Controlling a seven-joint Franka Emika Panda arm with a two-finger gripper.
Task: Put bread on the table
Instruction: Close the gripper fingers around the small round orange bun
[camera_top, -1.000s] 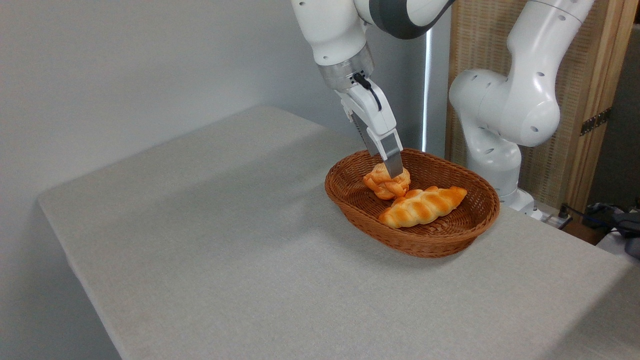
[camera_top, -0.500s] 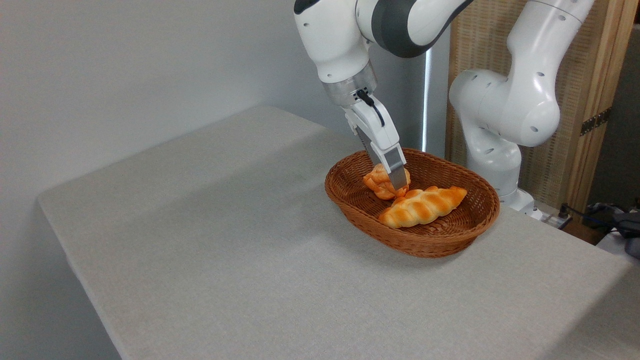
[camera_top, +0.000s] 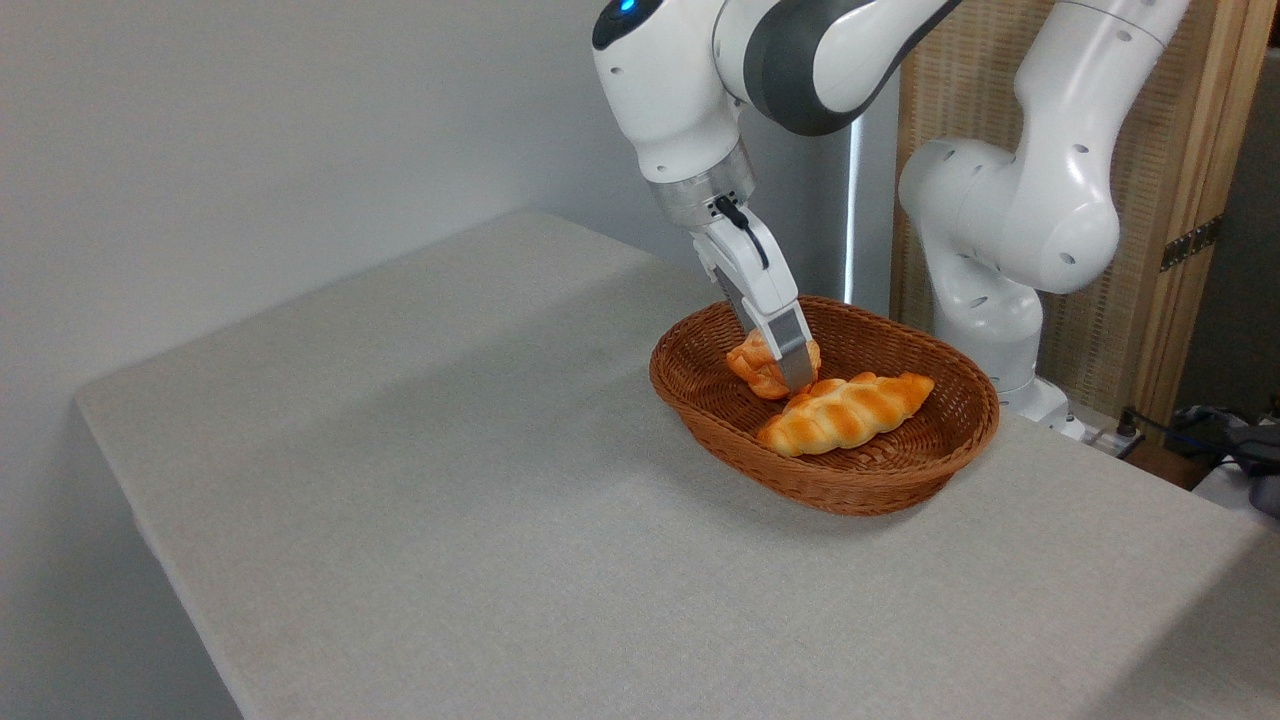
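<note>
The bread (camera_top: 752, 366), a small knotted orange bun, lies inside the brown wicker basket (camera_top: 848, 498) at its back left. My gripper (camera_top: 784, 372) reaches down into the basket and stands open astride the bun. Its near finger (camera_top: 793, 350) covers the bun's right side, and the far finger is hidden behind the bun. The grey table (camera_top: 450, 480) spreads out to the left and front of the basket.
A longer braided golden loaf (camera_top: 845, 412) lies in the basket just right of the bun, touching it. The arm's white base column (camera_top: 1010, 230) stands behind the basket at the table's far right edge. A wall runs along the table's left.
The gripper has sunk lower over the bun, from its top to down along its side. The bun and the loaf have not moved.
</note>
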